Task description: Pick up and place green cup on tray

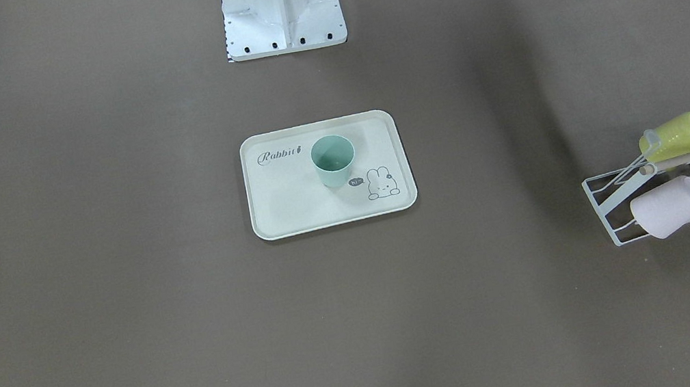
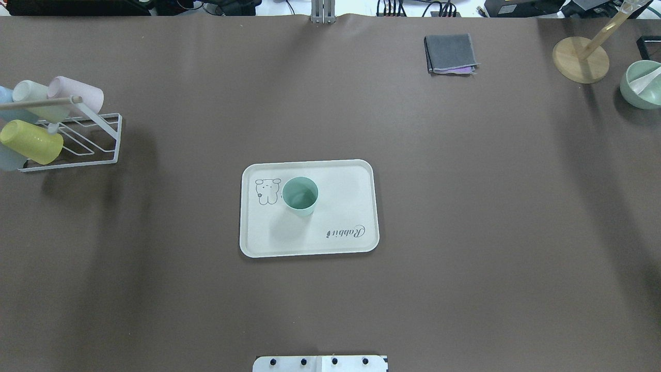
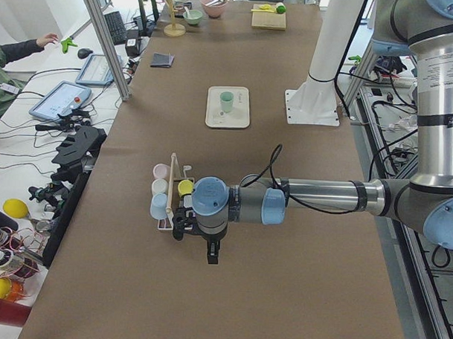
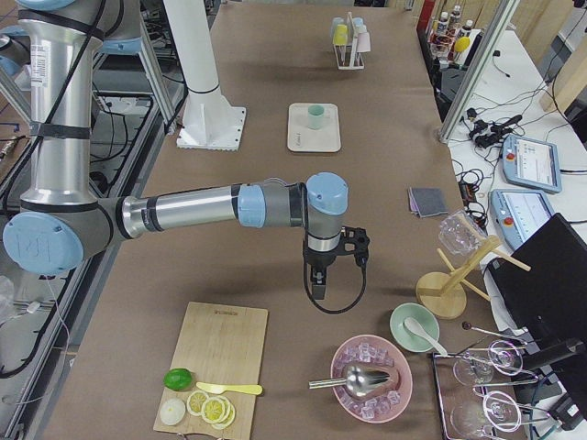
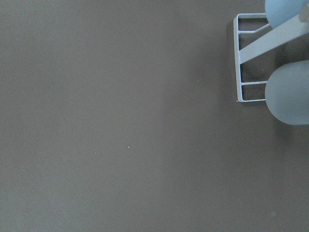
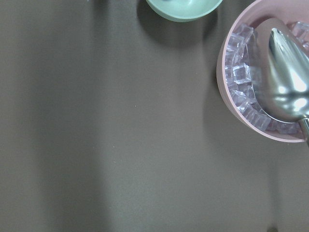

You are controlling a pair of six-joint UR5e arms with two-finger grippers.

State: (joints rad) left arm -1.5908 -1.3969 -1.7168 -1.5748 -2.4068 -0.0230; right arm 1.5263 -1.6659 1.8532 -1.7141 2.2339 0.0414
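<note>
The green cup stands upright on the cream tray, beside the bunny drawing, at the table's middle. It also shows in the overhead view on the tray. No gripper is near it. My left gripper shows in the exterior left view, hanging over bare table next to the cup rack; I cannot tell whether it is open or shut. My right gripper shows only in the exterior right view, far from the tray, near the bowls; I cannot tell its state either.
A white wire rack holds several pastel cups at the robot's left end. A folded grey cloth, a wooden stand, a green bowl, a pink ice bowl and a cutting board lie towards the right end.
</note>
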